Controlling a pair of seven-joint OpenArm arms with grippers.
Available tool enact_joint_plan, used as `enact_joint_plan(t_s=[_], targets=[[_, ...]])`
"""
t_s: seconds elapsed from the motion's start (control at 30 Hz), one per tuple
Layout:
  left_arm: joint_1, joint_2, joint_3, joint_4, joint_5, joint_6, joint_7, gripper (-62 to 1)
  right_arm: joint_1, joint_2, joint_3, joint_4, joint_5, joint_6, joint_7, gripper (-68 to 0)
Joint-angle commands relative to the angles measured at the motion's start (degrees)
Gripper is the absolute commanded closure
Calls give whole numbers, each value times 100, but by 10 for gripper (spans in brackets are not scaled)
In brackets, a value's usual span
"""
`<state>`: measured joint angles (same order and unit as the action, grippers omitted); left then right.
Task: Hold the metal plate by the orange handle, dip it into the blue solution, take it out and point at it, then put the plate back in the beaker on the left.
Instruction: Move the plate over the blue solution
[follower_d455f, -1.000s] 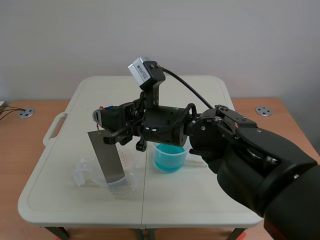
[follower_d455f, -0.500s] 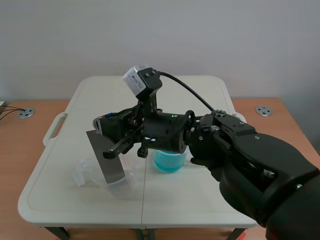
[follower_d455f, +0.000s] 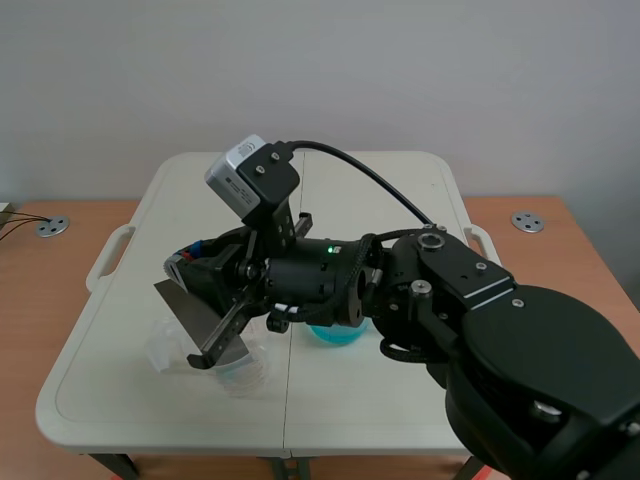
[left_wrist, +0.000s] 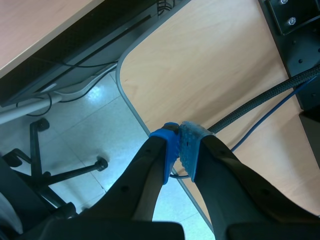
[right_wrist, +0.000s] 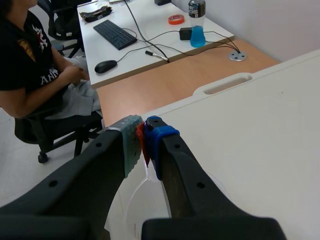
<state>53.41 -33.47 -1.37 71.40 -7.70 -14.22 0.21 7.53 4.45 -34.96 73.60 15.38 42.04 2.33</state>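
Now the right gripper (right_wrist: 143, 128) is clamping the orange handle (right_wrist: 142, 146), holding the metal plate (follower_d455f: 188, 312) tilted, its lower end pointing down at the clear beaker (follower_d455f: 163, 352) just beneath; the left gripper (left_wrist: 178, 150) is sitting closed, empty.

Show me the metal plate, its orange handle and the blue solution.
metal plate (follower_d455f: 190, 310): scene view, flat grey face.
orange handle (right_wrist: 141, 136): right wrist view, its visible red-orange edge.
blue solution (follower_d455f: 332, 334): scene view, visible strip of liquid.

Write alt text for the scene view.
The right black robot arm's gripper holds a flat grey metal plate, tilted, its lower end at a clear plastic beaker on a white table. A beaker of blue liquid stands beside it.
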Motion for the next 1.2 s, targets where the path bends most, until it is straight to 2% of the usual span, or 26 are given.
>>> enact_joint_plan(t_s=[0.0, 0.13, 0.4, 0.5, 0.73, 1.17], targets=[[-28, 44, -13, 92, -15, -50, -33, -15, 68, -17, -4, 181, -7, 68, 63, -15], [-26, 48, -13, 92, -15, -55, -33, -15, 68, -17, -4, 422, -197, -39, 61, -15], [-26, 46, -13, 92, -15, -55, -33, -15, -181, -15, 2, 1071, -966, -46, 24, -15], [-26, 46, -13, 92, -15, -55, -33, -15, -280, -15, 2, 1342, -1154, -68, -208, -15], [-26, 46, -13, 92, -15, -55, -35, -15, -308, -15, 2, 1904, -1156, -131, -756, -15], [-26, 46, -13, 92, -15, -55, -33, -15, -308, -15, 76, 2785, -1150, -216, -1344, -15]])
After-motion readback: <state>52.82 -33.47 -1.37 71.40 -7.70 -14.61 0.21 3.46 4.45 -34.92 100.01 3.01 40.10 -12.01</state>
